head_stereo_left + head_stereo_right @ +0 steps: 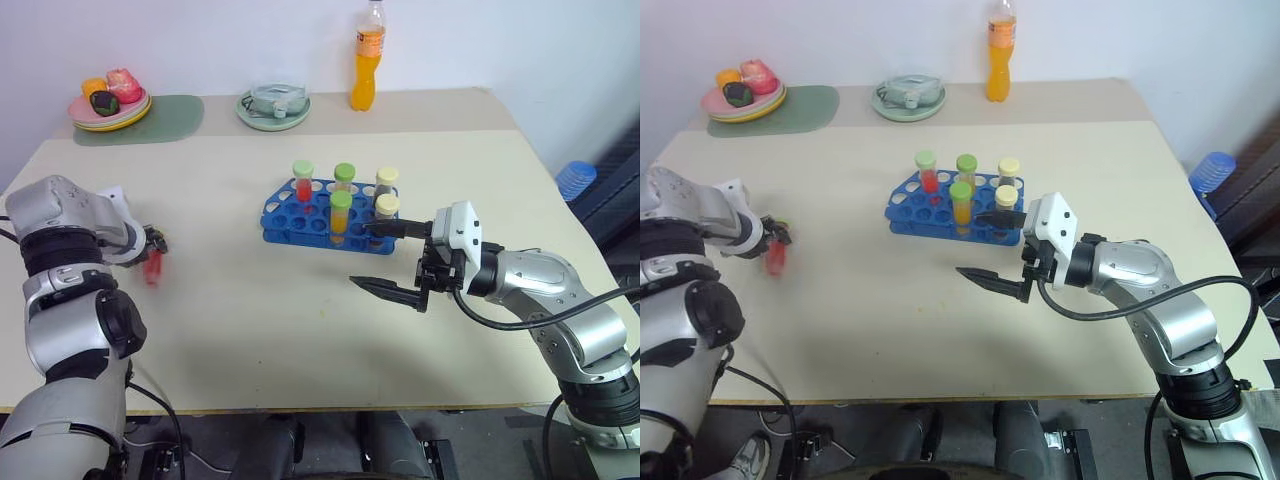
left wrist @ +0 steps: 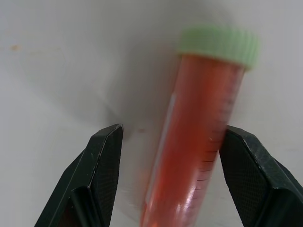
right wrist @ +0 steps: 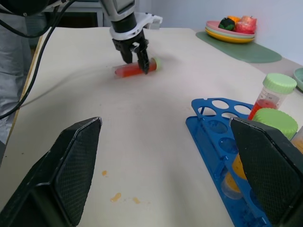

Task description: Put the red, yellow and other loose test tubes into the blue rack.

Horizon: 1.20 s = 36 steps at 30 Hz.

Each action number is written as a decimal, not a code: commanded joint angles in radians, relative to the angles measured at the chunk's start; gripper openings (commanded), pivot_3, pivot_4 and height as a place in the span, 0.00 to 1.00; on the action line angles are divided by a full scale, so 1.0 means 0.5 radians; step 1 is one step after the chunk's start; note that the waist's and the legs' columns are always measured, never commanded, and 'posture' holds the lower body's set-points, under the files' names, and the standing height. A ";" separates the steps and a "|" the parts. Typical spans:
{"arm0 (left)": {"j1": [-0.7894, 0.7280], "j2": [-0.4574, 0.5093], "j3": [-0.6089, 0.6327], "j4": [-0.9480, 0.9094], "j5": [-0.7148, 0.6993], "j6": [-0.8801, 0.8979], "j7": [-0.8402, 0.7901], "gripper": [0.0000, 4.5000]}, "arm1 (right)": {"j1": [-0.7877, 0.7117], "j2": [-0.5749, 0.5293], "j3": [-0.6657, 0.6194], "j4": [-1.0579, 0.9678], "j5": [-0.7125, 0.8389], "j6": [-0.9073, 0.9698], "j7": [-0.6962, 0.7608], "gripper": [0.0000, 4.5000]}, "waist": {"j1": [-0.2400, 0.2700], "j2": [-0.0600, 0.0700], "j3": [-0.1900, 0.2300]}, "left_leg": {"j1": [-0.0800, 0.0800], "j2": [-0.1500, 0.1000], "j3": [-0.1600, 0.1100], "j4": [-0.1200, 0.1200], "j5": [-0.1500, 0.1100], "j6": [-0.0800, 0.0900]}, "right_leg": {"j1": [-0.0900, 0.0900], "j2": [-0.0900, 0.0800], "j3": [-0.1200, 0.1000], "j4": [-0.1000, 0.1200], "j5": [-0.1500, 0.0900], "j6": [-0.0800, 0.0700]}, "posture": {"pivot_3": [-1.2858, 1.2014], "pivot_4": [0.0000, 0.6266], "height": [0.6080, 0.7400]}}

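Nearest the robot, the right gripper (image 1: 378, 257) hovers above the pale table (image 1: 250, 340), pointing sideways toward the left arm, its two black fingers spread wide with nothing between them; its upper finger lies just beside the near right corner of the blue rack (image 1: 290, 222). On the left side, the left gripper (image 3: 135, 59) points down at the table over a loose red test tube (image 2: 194, 137), which lies on its side on the tabletop with a light green screw cap (image 2: 218, 43). The fingers stand partly apart on either side of the tube; one finger (image 2: 246, 161) is touching or nearly touching its wall, while the other stands clear of it, so no firm grip can be told. Fine graduation marks run along the tube's wall, but no figures on them can be read. Farther off, near the middle of the table, the blue rack holds five tubes upright: one with red liquid and a green cap (image 1: 303, 182), two more with green caps, the front one holding yellow-orange liquid (image 1: 340, 216), and two with cream caps (image 1: 386, 205) at the right end. Along the far edge stand a plate of food (image 1: 108, 108) on a green mat (image 1: 170, 118), a round pale-green dish (image 1: 273, 108), and a tall orange drink bottle (image 1: 367, 60) whose label is too small to read.
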 commanded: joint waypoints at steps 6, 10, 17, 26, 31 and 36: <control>-0.061 0.090 -0.240 0.205 0.121 -0.256 -0.250 0.70 | -0.011 -0.012 -0.029 -0.101 0.072 0.043 0.049 0.99 | 0.001 0.000 0.000 | 0.001 -0.001 0.000 0.000 0.000 0.000 | 0.000 -0.001 0.000 0.002 0.000 0.000 | 0.52 0.24 1.00; -0.059 0.106 -0.325 0.239 0.155 -0.316 -0.346 0.70 | -0.006 0.000 -0.047 -0.092 0.106 0.070 0.044 0.99 | 0.001 0.001 -0.001 | 0.001 -0.001 0.000 0.001 0.001 -0.001 | 0.001 -0.001 0.000 0.003 0.000 0.000 | 0.52 0.24 1.00; -0.065 0.134 -0.364 0.333 0.196 -0.337 -0.397 0.51 | 0.012 -0.006 -0.049 -0.077 0.089 0.044 0.055 1.00 | -0.001 0.001 -0.002 | 0.002 -0.001 0.000 0.002 0.001 -0.001 | 0.001 0.000 0.000 0.006 0.000 0.000 | 0.52 0.24 1.00; -0.018 0.132 -0.305 0.265 0.192 -0.255 -0.381 0.17 | 0.019 -0.009 -0.043 -0.087 0.080 0.047 0.046 1.00 | -0.009 0.001 -0.002 | 0.001 0.000 0.001 0.001 0.001 -0.002 | -0.002 0.000 0.001 0.008 0.000 0.000 | 0.52 0.24 1.00; 0.465 0.186 -0.317 -0.826 -0.041 -0.220 -0.726 0.17 | 0.019 -0.004 -0.030 -0.074 0.066 0.038 0.047 1.00 | -0.028 0.001 -0.002 | 0.001 0.000 0.001 -0.001 0.001 -0.002 | -0.008 0.000 0.004 0.010 0.000 0.000 | 0.52 0.24 1.00; 1.093 0.114 -0.205 -1.912 -0.279 -0.719 -1.083 0.17 | 0.020 0.004 -0.033 -0.049 0.049 0.023 0.051 1.00 | 0.001 0.001 -0.002 | -0.003 0.000 0.001 0.001 0.001 -0.002 | -0.012 -0.002 0.004 0.010 0.001 -0.002 | 0.52 0.24 1.00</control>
